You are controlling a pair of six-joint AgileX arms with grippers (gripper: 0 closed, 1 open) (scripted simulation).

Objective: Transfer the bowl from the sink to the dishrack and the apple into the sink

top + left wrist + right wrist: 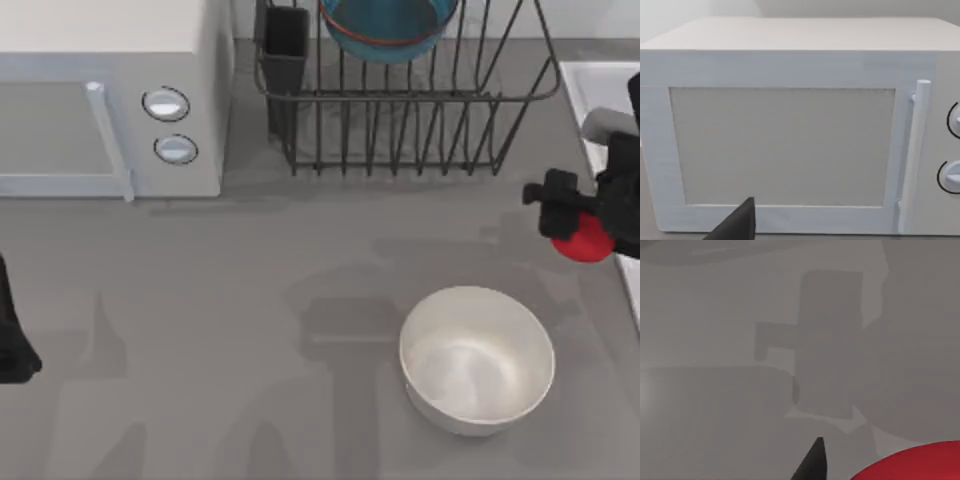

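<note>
red apple fills the near corner of the right wrist view, pinched in right gripper beside the sink rim. bowl sits in dishrack. apple likely light, stiff, smooth; grip across its widest part. left gripper parked at table's left; finger state unclear.

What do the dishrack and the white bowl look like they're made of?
The dishrack looks like dark metal wire: thin rods with open gaps, plus a solid black cup at one corner. The white bowl looks like glazed ceramic, perhaps glossy plastic: smooth, with soft highlights inside.
</note>
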